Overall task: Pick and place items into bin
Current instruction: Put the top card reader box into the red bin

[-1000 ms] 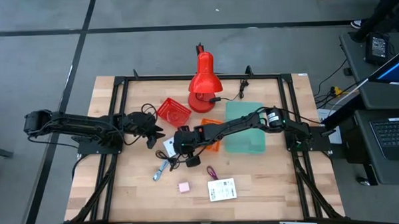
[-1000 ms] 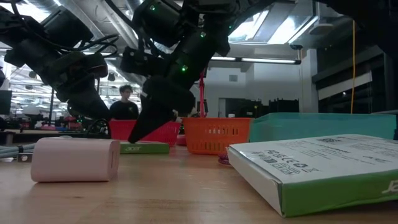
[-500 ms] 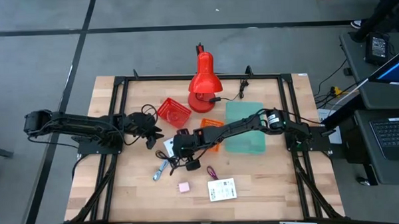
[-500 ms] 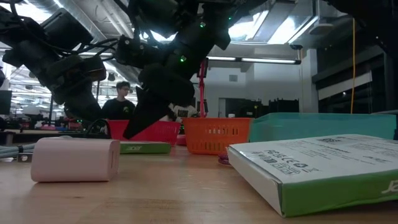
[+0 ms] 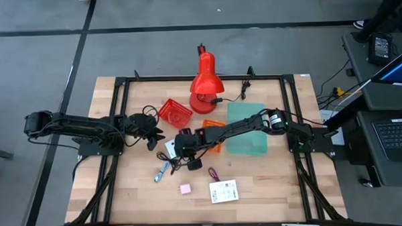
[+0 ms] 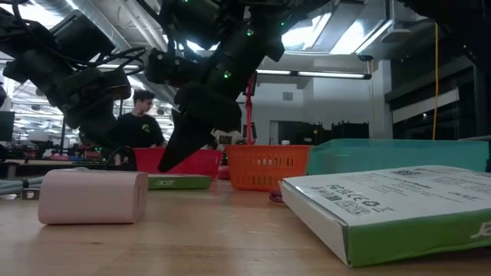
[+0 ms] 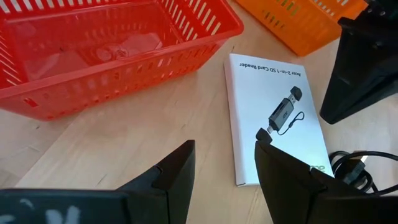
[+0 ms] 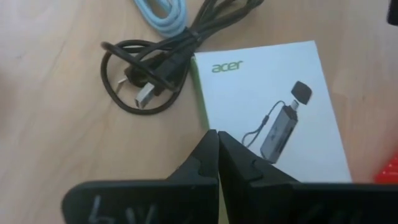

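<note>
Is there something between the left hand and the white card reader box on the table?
Nothing visible. In the left wrist view the open left hand looks straight at the white card reader box, with bare table between. The shut right hand stands beside the box, not between.

From above, a pale wooden desk point(image 5: 137, 196) sits on a grey floor point(image 5: 38, 58) crossed by dark lines, with a second workstation at the right edge of the frame carrying an open laptop point(image 5: 397, 134) and a black power brick point(image 5: 381, 46) at upper right. At desk height, the room beyond opens into a big hall with bright ceiling light panels point(image 6: 353, 34) across the top, a yellow cable point(image 6: 436, 77) hanging down at right, and a person point(image 6: 136, 123) in dark clothing standing at left centre.
</note>
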